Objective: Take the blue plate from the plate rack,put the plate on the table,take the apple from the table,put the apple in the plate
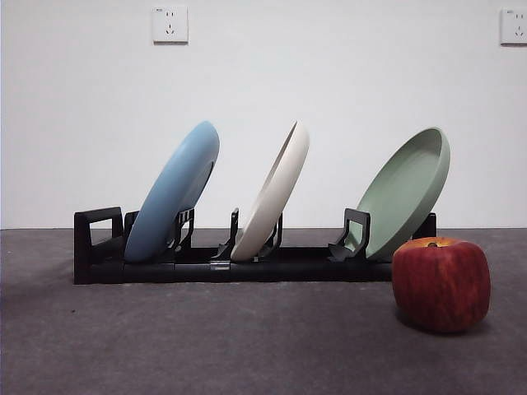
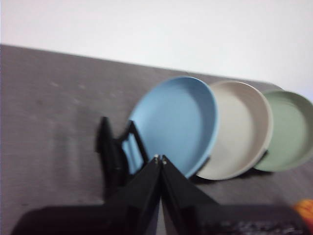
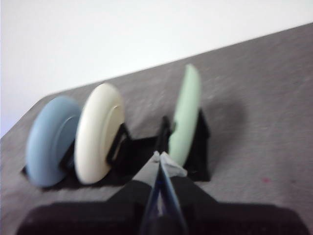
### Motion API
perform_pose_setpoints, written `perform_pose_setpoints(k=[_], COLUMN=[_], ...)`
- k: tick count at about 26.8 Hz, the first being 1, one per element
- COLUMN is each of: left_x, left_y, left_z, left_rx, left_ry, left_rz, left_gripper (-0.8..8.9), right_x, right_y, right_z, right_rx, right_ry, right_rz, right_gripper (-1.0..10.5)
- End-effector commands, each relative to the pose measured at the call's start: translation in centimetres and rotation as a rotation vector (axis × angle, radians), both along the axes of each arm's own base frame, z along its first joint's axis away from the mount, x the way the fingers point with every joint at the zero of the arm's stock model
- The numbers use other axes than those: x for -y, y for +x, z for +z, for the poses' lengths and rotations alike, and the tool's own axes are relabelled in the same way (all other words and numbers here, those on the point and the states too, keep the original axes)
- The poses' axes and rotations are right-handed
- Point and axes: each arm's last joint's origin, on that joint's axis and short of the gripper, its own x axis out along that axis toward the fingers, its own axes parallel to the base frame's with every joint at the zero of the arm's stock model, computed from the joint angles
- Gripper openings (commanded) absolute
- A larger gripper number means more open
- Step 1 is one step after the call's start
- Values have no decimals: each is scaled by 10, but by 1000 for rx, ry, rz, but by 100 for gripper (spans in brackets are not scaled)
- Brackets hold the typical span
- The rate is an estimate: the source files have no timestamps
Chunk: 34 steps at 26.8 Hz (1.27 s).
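Fingers (image 2: 160, 157) visible only wristward

A round cream-white matte plate (image 1: 273, 196) is being held tilted on its edge in a middle slot, leaning toward the right in the front view. A round pale green shallow plate (image 1: 405, 191) is being propped at the same slant further right. Two white wall sockets (image 1: 170, 24) are being shown high on the plain white wall (image 1: 329, 74) behind.
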Motion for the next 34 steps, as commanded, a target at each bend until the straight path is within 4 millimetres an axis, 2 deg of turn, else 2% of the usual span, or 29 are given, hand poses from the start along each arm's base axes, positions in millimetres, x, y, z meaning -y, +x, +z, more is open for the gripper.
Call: perform_pose_setpoints(k=[1,6,10,12,14,15,16,20,24,26,30,34], left_x=[2,5,10,14,18,21,26,46,75,89,117,129], left_y=[16,46,67,75,82,86,89,107,137,154,192,212], left_z=[13,28,34,34,34,35,36,55,75,77,59,29], left_rx=[-53,-184,-261,-276,-287,-291,-289,-260,-258,-286,-359,-433], left_ry=[24,43,78,86,90,91,94,107,176,210,277,318], left_rz=[-89,-193,-242,-259,-276,-290,-310,-351,-336,-340,-338,-320], left_gripper=[-7,-5,1,27,182,305,368,368,368,368,367,367], right_x=[-2,-7,-10,-11,-12,-12,-12,-13,-13,-13,-12,-12], right_y=[9,29,47,55,61,64,66,68,68,68,68,68], right_z=[17,37,44,44,42,41,39,38,38,38,38,38], right_rx=[-46,-166,-262,-290,-311,-323,-336,-343,-345,-345,-346,-345], right_ry=[-41,-111,-127,-122,-120,-120,-119,-117,-116,-115,-119,-120], right_rz=[65,197,252,264,266,267,268,267,267,266,260,260], right_gripper=[1,7,19,136,293,348,351,348,348,348,348,347])
